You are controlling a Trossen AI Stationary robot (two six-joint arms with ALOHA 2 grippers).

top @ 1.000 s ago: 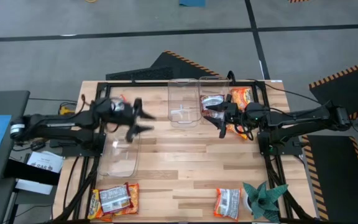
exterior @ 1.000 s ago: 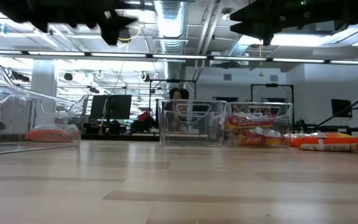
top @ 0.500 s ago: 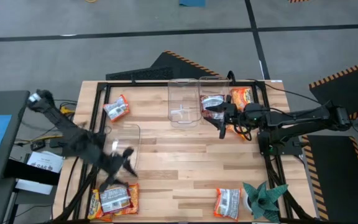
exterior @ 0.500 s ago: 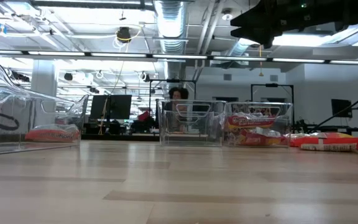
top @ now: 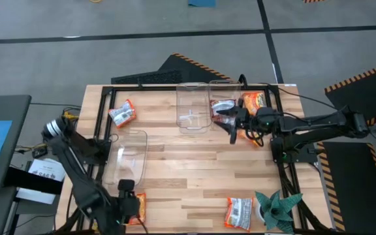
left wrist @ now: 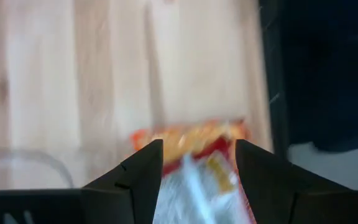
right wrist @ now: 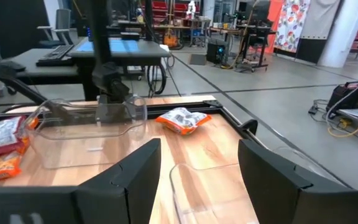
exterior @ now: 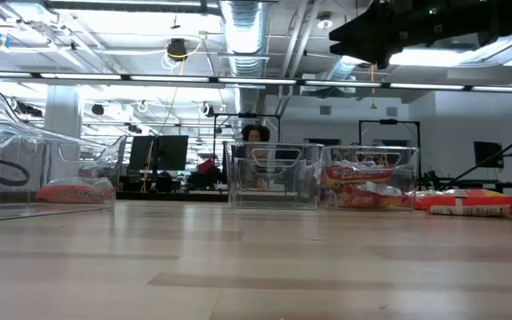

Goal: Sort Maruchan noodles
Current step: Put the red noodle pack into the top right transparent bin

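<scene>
Progress: I judge the sort partly done. Two packets sit in the right-hand clear bin (top: 230, 104); the middle bin (top: 193, 108) and the bin at the left (top: 126, 156) look empty.
Remaining: I count at least six loose Maruchan noodles on the tabletop (top: 194, 163): the packet near the far left corner (top: 122, 115), the pile of packets at the near left edge (top: 134, 207), the packet at the near right (top: 239, 213), and the two orange packets beside the right-hand bin (top: 253, 102).
Appearance: flat rectangular plastic packets, orange-yellow or white-silver with red print.
Left pincer (left wrist: 199, 165): fingers apart, nothing between them, directly above the pile of packets at the near left edge.
Right pincer (top: 233, 123): fingers apart, empty, hovering over the right-hand bin.
</scene>
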